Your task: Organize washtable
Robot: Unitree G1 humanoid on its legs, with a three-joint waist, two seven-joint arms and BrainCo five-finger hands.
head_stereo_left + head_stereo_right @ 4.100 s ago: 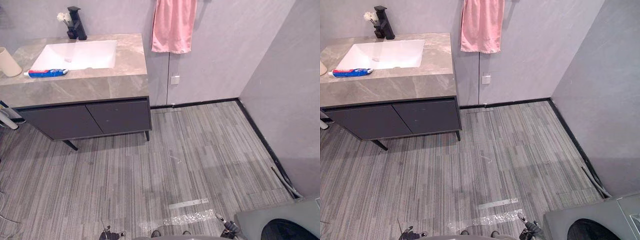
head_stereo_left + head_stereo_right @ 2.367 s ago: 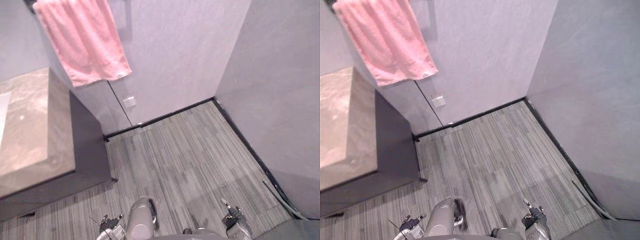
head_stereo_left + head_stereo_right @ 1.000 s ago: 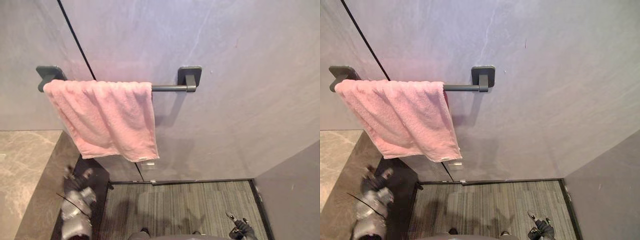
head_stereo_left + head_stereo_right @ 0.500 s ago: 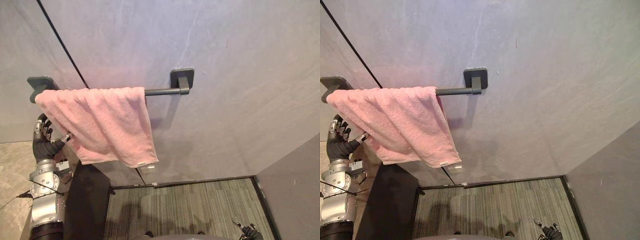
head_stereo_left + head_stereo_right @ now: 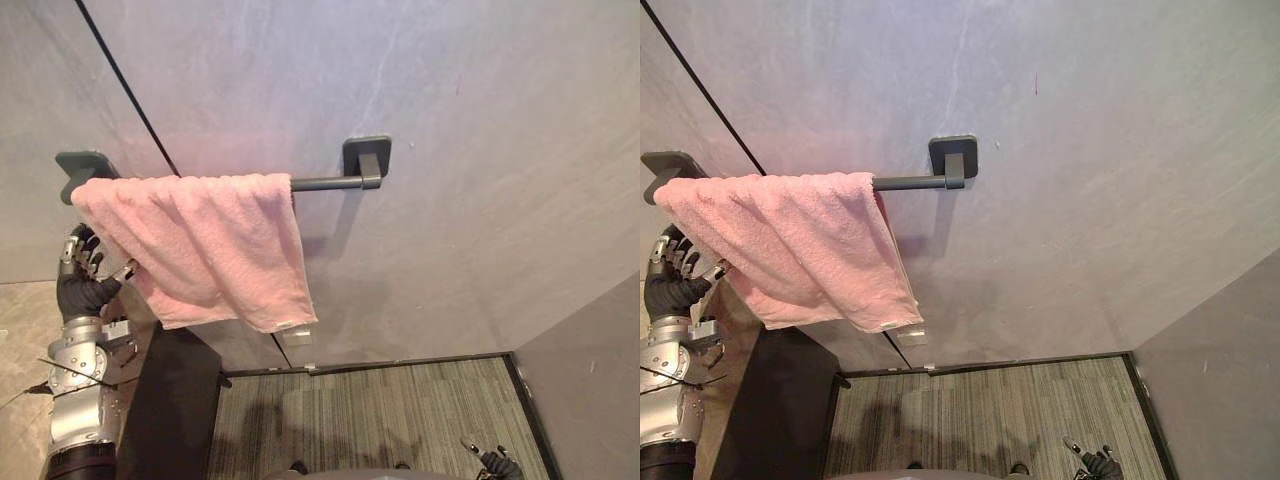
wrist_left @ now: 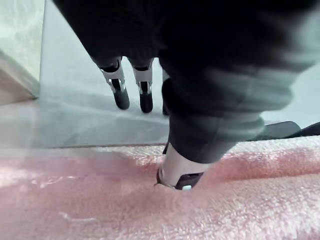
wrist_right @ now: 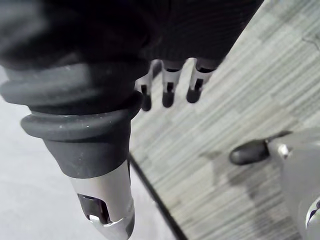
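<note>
A pink towel (image 5: 210, 245) hangs folded over a dark wall rail (image 5: 325, 183), bunched toward the rail's left end. My left hand (image 5: 80, 290) is raised beside the towel's lower left edge. Its fingers are bent and curl toward the towel. In the left wrist view its thumb (image 6: 175, 172) rests against the pink towel (image 6: 250, 200), and the fingers (image 6: 120, 92) stand clear of the cloth. My right hand (image 5: 492, 463) hangs low at the right above the floor, fingers relaxed and holding nothing.
The marble top of the washtable (image 5: 20, 330) and its dark cabinet side (image 5: 175, 390) lie under the left arm. A white wall socket (image 5: 296, 335) sits below the towel. Striped grey floor (image 5: 370, 410) runs to a wall at the right.
The camera swung from the washtable up to the towel rail. My left hand rose from low by the cabinet to the towel's left edge; in the last half second it barely moved.
</note>
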